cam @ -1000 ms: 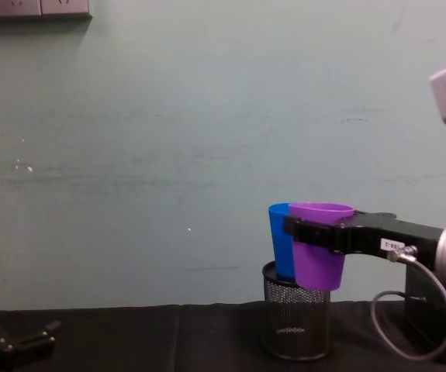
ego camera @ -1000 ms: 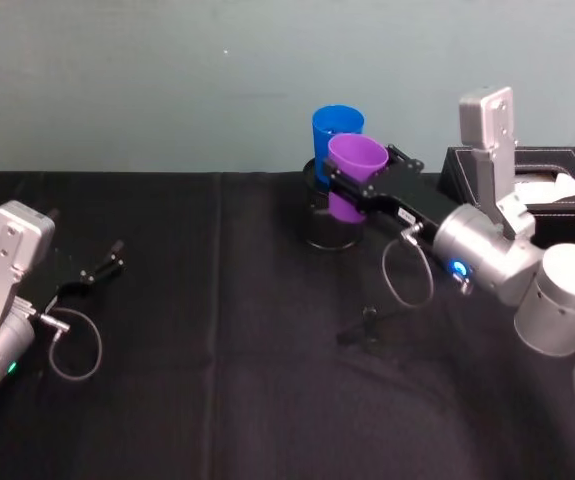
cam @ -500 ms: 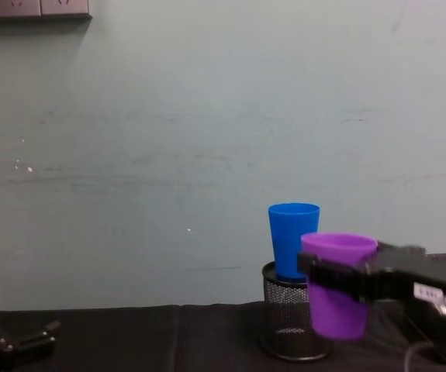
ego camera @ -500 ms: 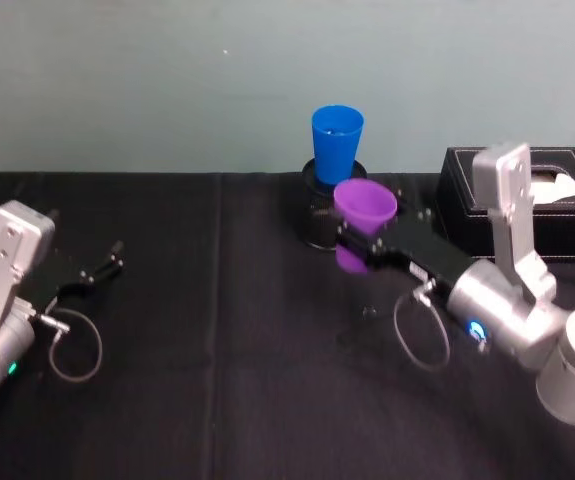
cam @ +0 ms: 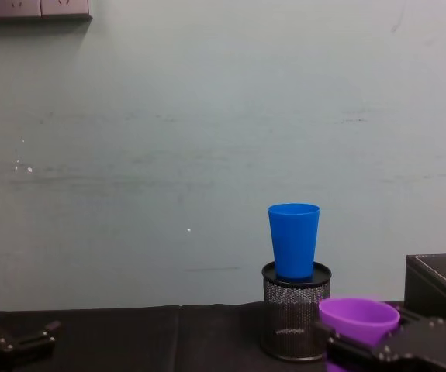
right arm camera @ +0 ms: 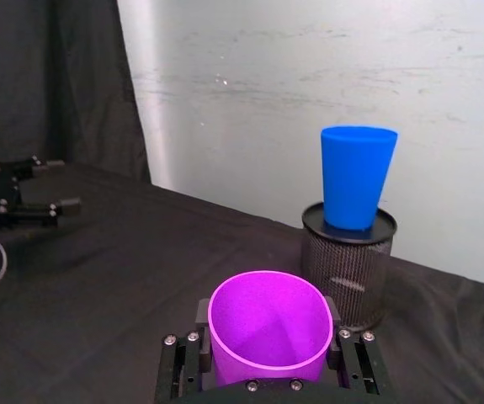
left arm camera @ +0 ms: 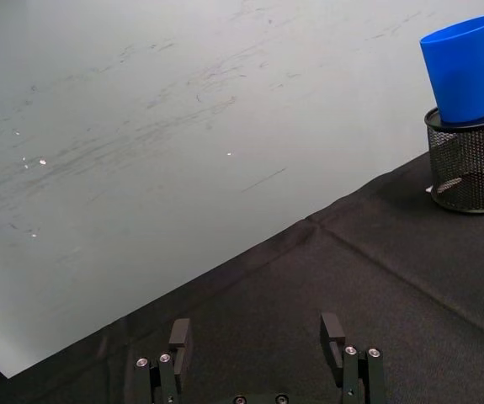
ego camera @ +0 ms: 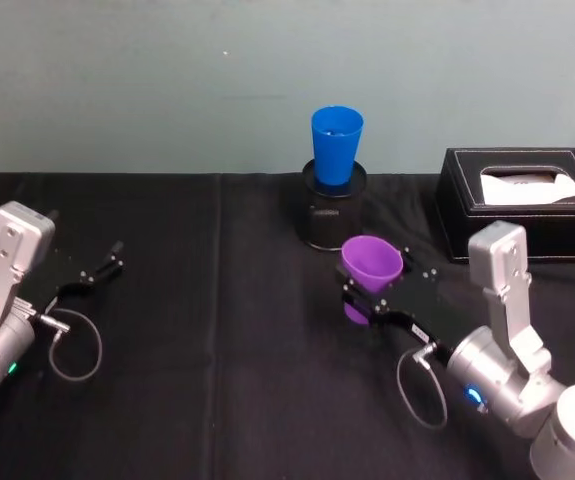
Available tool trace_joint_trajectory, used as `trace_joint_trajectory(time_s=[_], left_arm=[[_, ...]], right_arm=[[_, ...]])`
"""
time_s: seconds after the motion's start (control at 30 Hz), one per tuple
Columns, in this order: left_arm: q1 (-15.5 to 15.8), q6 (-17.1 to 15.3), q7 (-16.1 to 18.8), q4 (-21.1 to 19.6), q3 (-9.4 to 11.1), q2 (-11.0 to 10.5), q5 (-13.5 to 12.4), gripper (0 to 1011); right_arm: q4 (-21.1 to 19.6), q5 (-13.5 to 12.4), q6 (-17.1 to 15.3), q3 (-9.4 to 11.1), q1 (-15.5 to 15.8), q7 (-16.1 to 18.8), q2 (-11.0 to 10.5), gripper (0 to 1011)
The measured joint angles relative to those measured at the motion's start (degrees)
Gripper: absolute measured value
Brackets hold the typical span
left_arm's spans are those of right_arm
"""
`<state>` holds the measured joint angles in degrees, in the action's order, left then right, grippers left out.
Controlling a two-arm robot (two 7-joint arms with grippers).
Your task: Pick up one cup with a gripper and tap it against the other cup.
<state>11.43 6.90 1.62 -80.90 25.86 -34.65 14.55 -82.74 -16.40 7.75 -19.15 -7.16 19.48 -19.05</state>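
From the head view, the right gripper (ego camera: 369,297) clamps the purple cup (ego camera: 370,272) upright, well apart from the blue cup (ego camera: 336,146), which stands on the black mesh holder (ego camera: 332,222); the left gripper (ego camera: 99,271) lies parked at the table's left. Left wrist view: its fingers (left arm camera: 180,338) stand wide, holding nothing. Right wrist view: the purple cup (right arm camera: 268,324) looks empty. Chest view: the blue cup (cam: 293,240) sits higher than the purple (cam: 359,319).

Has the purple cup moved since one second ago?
Yes. The right hand has carried the purple cup down and back toward the robot, away from the blue cup on the mesh holder.
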Motion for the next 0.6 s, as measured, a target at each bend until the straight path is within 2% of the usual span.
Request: trace_joint_trajectory(time_s=[0.23, 0.6], left_arm=[[0.0, 0.0, 0.0, 0.0, 0.0, 0.0, 0.0, 1000], [0.0, 0.0, 0.0, 0.0, 0.0, 0.0, 0.0, 1000]], right_arm=[[3.2, 1.6, 2.7, 0.3, 0.5, -0.1, 1.6, 734], [5.5, 2.5, 4.2, 0.9, 0.5, 0.9, 3.3, 734]])
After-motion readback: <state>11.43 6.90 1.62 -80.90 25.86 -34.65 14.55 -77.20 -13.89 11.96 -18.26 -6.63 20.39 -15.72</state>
